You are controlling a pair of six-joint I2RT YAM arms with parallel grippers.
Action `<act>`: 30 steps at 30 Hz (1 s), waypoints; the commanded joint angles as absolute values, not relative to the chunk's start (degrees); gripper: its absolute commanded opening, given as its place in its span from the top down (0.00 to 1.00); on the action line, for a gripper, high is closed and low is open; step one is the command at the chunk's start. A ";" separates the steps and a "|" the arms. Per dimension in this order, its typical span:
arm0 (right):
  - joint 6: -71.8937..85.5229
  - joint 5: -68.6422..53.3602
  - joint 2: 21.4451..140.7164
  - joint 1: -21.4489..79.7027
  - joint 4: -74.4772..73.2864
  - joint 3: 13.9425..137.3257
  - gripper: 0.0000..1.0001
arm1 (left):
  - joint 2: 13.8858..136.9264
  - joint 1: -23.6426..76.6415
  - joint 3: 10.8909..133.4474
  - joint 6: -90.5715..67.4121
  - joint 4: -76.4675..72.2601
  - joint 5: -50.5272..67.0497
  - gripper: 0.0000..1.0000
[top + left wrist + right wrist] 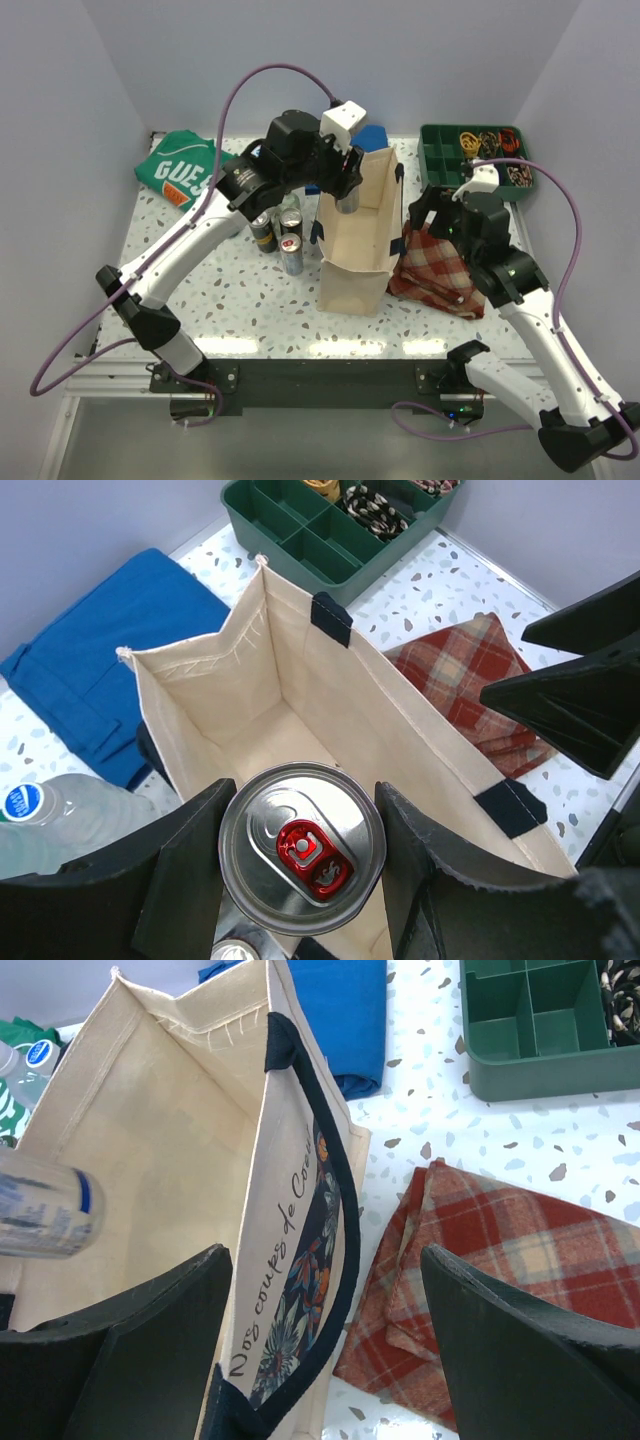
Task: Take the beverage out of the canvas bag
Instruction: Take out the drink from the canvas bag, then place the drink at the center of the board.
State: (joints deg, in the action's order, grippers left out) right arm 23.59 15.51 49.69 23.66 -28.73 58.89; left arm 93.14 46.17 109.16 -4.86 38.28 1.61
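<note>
The cream canvas bag [355,250] stands upright mid-table with its mouth open; it also shows in the left wrist view [250,680] and the right wrist view [150,1160]. My left gripper [345,190] [302,850] is shut on a silver beverage can with a red tab [302,846], held upright at the bag's mouth above its left rim. The can's side shows in the right wrist view [45,1218]. My right gripper [425,215] [325,1350] is open, both its fingers to the right of the bag.
Several cans [280,235] stand left of the bag, with a water bottle [60,820] near them. A folded blue cloth [90,660] lies behind the bag. A red plaid cloth [440,265] lies to its right. A green divided tray [475,160] sits back right, a green T-shirt [180,170] back left.
</note>
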 commanded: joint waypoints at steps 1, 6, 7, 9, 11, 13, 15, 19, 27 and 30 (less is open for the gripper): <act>24.70 15.03 50.10 23.55 -28.21 59.85 0.19 | 86.40 46.32 110.93 -4.57 32.61 0.18 1.00; 25.22 14.94 49.83 23.55 -27.86 59.59 0.19 | 82.89 46.32 109.78 -4.92 32.34 -2.63 1.00; 25.22 14.68 49.83 23.47 -27.86 59.50 0.19 | 82.45 46.32 109.34 -4.92 32.26 -2.90 1.00; 25.22 14.50 49.92 23.64 -27.60 59.50 0.19 | 81.13 46.32 108.72 -4.92 32.25 -3.95 1.00; 25.31 14.33 50.27 23.47 -27.60 59.68 0.19 | 79.81 46.32 107.93 -4.92 32.61 -5.09 1.00; 25.40 14.15 50.45 23.55 -27.60 59.77 0.19 | 78.84 46.32 106.97 -4.92 32.61 -5.88 1.00; 25.49 13.89 50.80 23.55 -27.60 59.85 0.19 | 77.52 46.32 106.26 -4.83 32.70 -6.68 1.00; 25.84 13.71 50.80 23.64 -27.51 59.85 0.19 | 74.81 46.32 103.98 -5.01 32.78 -9.13 1.00; 25.75 14.85 50.36 23.64 -26.98 58.89 0.19 | 69.53 46.32 97.13 -6.50 31.64 -15.99 1.00; 25.58 14.68 50.97 23.64 -26.98 59.24 0.19 | 68.12 46.32 95.11 -7.12 32.78 -17.75 1.00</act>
State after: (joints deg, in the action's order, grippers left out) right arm 25.06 14.00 50.74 23.66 -28.69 58.85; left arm 71.64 46.17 96.42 -5.52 37.98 -13.19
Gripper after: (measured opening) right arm 0.811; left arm 0.596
